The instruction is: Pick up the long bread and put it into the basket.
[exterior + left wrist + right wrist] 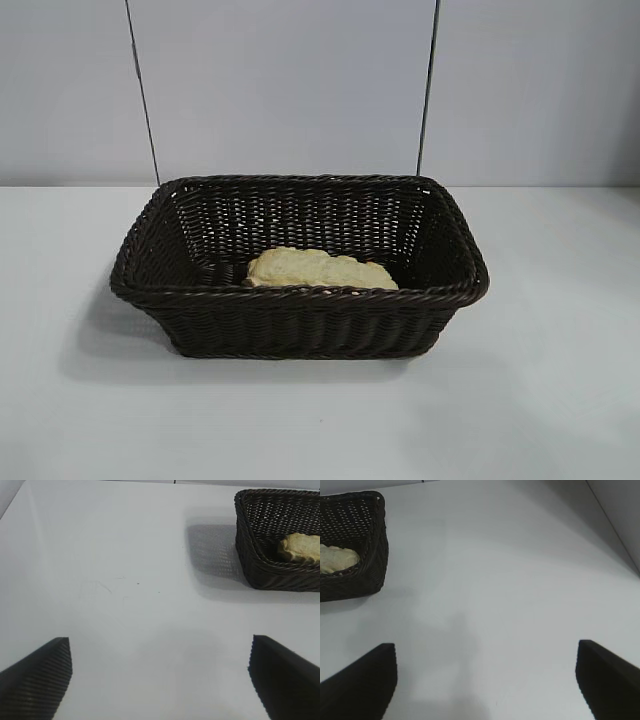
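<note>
The long bread (320, 270) lies inside the dark brown wicker basket (300, 325) at the middle of the white table, its pale side up and its lower part hidden behind the front rim. From the left wrist view the basket (260, 560) and the bread (299, 547) lie well off, and my left gripper (161, 652) is open over bare table. My right gripper (486, 655) is also open over bare table, far from the basket (367, 575) and the bread (337, 558). Neither arm shows in the exterior view.
A white tabletop (540, 400) spreads around the basket on every side. A pale wall with two dark vertical seams (142, 90) stands behind the table.
</note>
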Controlling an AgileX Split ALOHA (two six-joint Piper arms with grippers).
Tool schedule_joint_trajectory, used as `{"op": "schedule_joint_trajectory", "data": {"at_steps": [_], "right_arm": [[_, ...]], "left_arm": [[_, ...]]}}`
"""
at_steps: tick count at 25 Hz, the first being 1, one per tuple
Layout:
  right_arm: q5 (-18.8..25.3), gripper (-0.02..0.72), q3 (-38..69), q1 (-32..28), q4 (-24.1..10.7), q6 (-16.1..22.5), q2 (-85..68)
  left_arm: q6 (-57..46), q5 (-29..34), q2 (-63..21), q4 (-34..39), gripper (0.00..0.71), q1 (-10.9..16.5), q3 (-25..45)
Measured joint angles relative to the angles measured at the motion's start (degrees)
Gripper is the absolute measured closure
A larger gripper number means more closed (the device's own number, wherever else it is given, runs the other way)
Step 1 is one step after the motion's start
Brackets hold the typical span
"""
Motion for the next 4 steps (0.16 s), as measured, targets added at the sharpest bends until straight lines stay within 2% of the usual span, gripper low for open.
{"op": "schedule_joint_trajectory", "data": {"at_steps": [4], "right_arm": [[0.0,0.008,0.05,0.0,0.0,0.0,0.0]], "left_arm": [[0.0,0.0,0.0,0.0,0.016,0.0,0.0]]}}
